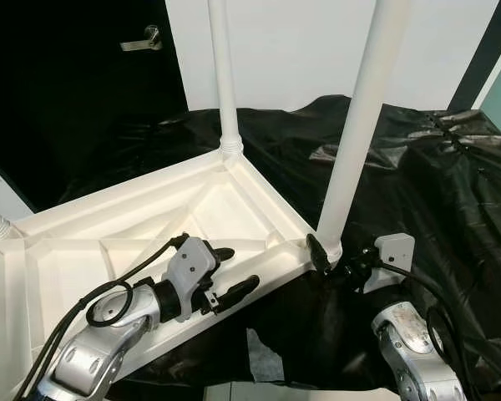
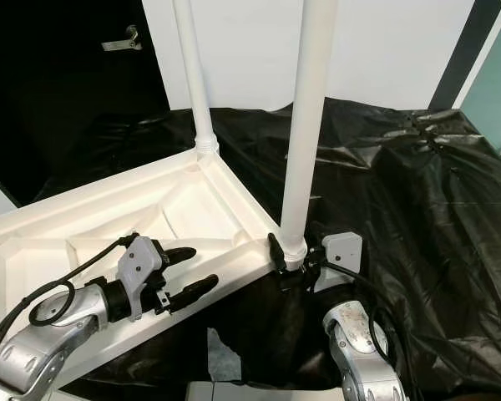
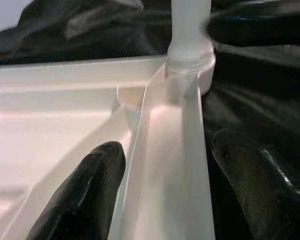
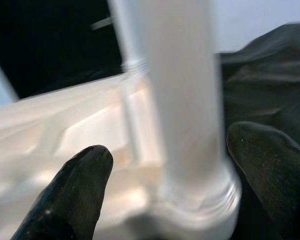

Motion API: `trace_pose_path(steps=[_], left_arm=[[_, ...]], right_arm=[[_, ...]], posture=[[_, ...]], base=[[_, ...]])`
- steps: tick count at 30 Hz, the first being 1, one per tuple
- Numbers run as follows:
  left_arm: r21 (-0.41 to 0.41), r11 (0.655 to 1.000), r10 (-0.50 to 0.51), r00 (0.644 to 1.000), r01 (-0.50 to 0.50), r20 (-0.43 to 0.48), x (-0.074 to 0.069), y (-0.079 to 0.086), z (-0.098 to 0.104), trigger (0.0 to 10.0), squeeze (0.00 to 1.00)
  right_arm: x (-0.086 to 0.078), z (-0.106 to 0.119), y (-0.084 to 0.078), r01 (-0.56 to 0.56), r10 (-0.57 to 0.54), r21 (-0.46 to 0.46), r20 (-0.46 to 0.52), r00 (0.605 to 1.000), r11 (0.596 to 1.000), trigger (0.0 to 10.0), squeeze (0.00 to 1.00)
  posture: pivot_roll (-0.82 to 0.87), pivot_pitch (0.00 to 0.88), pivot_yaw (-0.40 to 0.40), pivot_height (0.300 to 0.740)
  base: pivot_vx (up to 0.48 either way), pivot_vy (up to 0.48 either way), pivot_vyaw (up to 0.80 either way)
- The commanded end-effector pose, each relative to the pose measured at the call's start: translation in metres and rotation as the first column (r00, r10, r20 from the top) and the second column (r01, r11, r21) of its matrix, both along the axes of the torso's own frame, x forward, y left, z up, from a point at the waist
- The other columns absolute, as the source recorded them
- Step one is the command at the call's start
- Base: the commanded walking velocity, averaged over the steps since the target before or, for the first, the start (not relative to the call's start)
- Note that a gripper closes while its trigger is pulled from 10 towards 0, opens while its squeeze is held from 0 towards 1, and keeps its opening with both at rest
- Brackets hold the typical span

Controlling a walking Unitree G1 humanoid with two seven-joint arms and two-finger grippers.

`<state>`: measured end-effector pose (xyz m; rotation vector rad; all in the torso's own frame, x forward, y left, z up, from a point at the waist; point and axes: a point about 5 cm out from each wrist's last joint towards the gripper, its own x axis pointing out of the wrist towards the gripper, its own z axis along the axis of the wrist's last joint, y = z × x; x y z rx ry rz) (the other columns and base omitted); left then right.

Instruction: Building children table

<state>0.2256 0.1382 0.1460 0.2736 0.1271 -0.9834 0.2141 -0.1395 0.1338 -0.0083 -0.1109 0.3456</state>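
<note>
Three legs: your right gripper [image 1: 327,261] straddles the near leg [image 1: 363,125], fingers apart.
Left gripper [image 1: 231,277]: open astride the tabletop [image 1: 108,251] edge.
Around: black sheet [image 1: 451,192].

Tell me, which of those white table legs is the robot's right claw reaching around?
The nearest leg, at the tabletop's front corner. The right gripper brackets its base, fingers open; the other legs stand farther away, untouched.

The left gripper [image 1: 232,281] reaches forward with its 2 fingers spread; the right gripper [image 1: 330,255] (arm bent low) points inward, fingers apart.
</note>
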Motion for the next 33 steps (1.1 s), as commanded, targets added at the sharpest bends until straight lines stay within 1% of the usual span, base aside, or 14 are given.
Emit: trace_pose_path(steps=[1, 5, 6, 8, 11, 12, 13, 17, 20, 23, 27, 28, 30, 33], left_arm=[[0.013, 1.0, -0.002, 1.0, 0.002, -0.013, -0.002, 0.006, 0.001, 10.0, 0.0], [0.021, 0.999, 0.046, 0.999, -0.046, -0.017, 0.001, 0.02, 0.002, 10.0, 0.0], [0.021, 0.999, 0.046, 0.999, -0.046, -0.017, 0.001, 0.02, 0.002, 10.0, 0.0], [0.029, 0.996, 0.081, 0.997, -0.081, -0.01, 0.005, 0.029, 0.004, 10.0, 0.0], [0.029, 0.994, 0.101, 0.995, -0.101, -0.004, 0.008, 0.033, 0.005, 10.0, 0.0], [0.02, 0.992, 0.122, 0.993, -0.122, 0.002, 0.011, 0.036, 0.006, 10.0, 0.0], [0.006, 0.986, 0.166, 0.986, -0.167, 0.022, 0.018, 0.042, 0.01, 10.0, 0.0], [-0.007, 0.979, 0.203, 0.979, -0.203, 0.027, 0.021, 0.049, 0.012, 10.0, 0.0], [-0.012, 0.976, 0.217, 0.976, -0.217, 0.025, 0.021, 0.053, 0.012, 10.0, 0.0], [-0.029, 0.968, 0.248, 0.968, -0.248, 0.016, 0.02, 0.061, 0.013, 10.0, 0.0], [-0.041, 0.966, 0.254, 0.967, -0.254, 0.016, 0.019, 0.063, 0.014, 10.0, 0.0], [-0.048, 0.967, 0.253, 0.967, -0.252, 0.017, 0.019, 0.063, 0.015, 10.0, 0.0], [-0.05, 0.966, 0.253, 0.967, -0.252, 0.017, 0.019, 0.063, 0.015, 10.0, 0.0], [-0.056, 0.977, 0.206, 0.978, -0.205, 0.018, 0.022, 0.059, 0.018, 10.0, 0.0]], right_arm=[[-0.004, 0.0, 0.003, -0.042, 0.042, 0.008, -0.014, 0.999, 0.999, 10.0, 0.0], [-0.01, -0.006, 0.006, -0.149, 0.149, -0.004, -0.055, 0.987, 0.989, 10.0, 0.0], [-0.01, -0.006, 0.006, -0.149, 0.149, -0.004, -0.055, 0.987, 0.989, 10.0, 0.0], [-0.009, -0.008, 0.008, -0.208, 0.207, -0.003, -0.072, 0.976, 0.978, 10.0, 0.0], [-0.007, -0.008, 0.01, -0.239, 0.238, -0.005, -0.07, 0.969, 0.971, 10.0, 0.0], [-0.004, -0.007, 0.014, -0.276, 0.275, 0.002, -0.074, 0.959, 0.961, 10.0, 0.0], [0.002, -0.008, 0.026, -0.356, 0.357, 0.025, -0.082, 0.93, 0.934, 10.0, 0.0], [0.006, -0.008, 0.036, -0.407, 0.409, 0.042, -0.082, 0.909, 0.913, 10.0, 0.0], [0.01, -0.007, 0.038, -0.414, 0.416, 0.048, -0.075, 0.906, 0.909, 10.0, 0.0], [0.021, -0.004, 0.043, -0.432, 0.436, 0.068, -0.065, 0.897, 0.899, 10.0, 0.0], [0.03, -0.001, 0.041, -0.415, 0.419, 0.075, -0.049, 0.907, 0.907, 10.0, 0.0], [0.037, 0.0, 0.037, -0.383, 0.387, 0.084, -0.034, 0.921, 0.92, 10.0, 0.0], [0.038, 0.001, 0.037, -0.378, 0.381, 0.086, -0.031, 0.924, 0.922, 10.0, 0.0], [0.05, 0.005, 0.027, -0.284, 0.285, 0.1, 0.005, 0.958, 0.954, 10.0, 0.0]], posture=[[0.01, 0.0, 0.013, 0.74], [0.02, 0.0, 0.014, 0.74], [0.02, 0.0, 0.014, 0.74], [0.02, 0.0, 0.014, 0.74], [0.02, 0.0, 0.014, 0.74], [0.03, 0.0, 0.014, 0.74], [0.03, 0.0, 0.012, 0.74], [0.03, 0.0, 0.006, 0.74], [0.03, 0.0, 0.007, 0.74], [0.04, 0.0, -0.002, 0.74], [0.05, 0.0, -0.007, 0.74], [0.05, 0.0, -0.011, 0.74], [0.05, 0.0, -0.011, 0.74], [0.04, 0.0, -0.013, 0.74]], base=[[0.0, 0.0, 0.0], [0.0, 0.0, 0.0], [0.0, 0.0, 0.0], [0.0, 0.0, 0.0], [0.0, 0.0, 0.0], [0.0, 0.0, 0.0], [0.0, 0.0, 0.0], [0.0, 0.0, 0.0], [0.0, 0.0, 0.0], [0.0, 0.0, 0.0], [0.0, 0.0, 0.0], [0.0, 0.0, 0.0], [0.0, 0.0, 0.0], [0.0, 0.0, 0.0]])
